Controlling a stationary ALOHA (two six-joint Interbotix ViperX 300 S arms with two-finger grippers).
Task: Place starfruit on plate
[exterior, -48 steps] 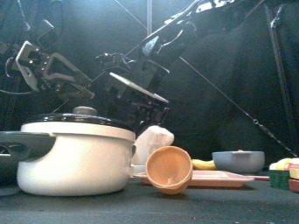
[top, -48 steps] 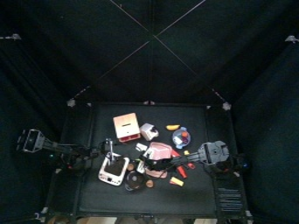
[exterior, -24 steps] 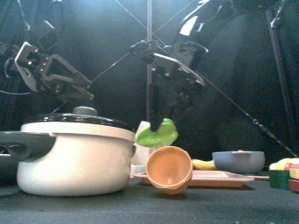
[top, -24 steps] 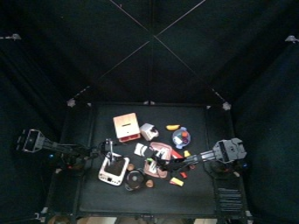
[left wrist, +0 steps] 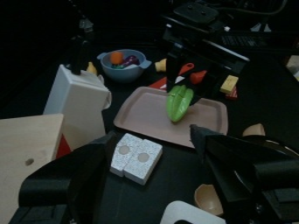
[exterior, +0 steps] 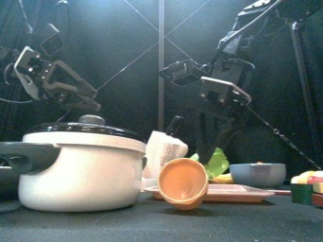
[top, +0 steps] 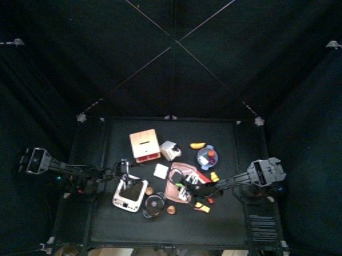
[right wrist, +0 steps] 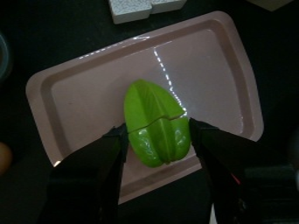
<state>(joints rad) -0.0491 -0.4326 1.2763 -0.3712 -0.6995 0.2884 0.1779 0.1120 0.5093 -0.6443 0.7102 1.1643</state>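
The green starfruit [right wrist: 155,131] is between the jaws of my right gripper [right wrist: 158,140], which press on both its sides. It hangs tilted over the middle of the pale pink plate [right wrist: 70,87], with its lower end a little above the plate's surface. From the front, the starfruit [exterior: 217,163] shows behind an orange cup, low over the plate [exterior: 243,195]. In the left wrist view, the starfruit [left wrist: 179,105] hangs over the plate [left wrist: 140,118] in the right gripper [left wrist: 183,87]. My left gripper [left wrist: 152,144] rests open at the table's left side.
A white pot with a black lid [exterior: 82,165] fills the front left. An orange cup [exterior: 183,181] lies on its side before the plate. A blue bowl [exterior: 258,173] stands to the plate's right. A white box [left wrist: 136,157] and a beige carton [left wrist: 76,101] sit near the left gripper.
My right arm has swung to the right and carried the starfruit at the same height over the plate. The left arm has not moved.
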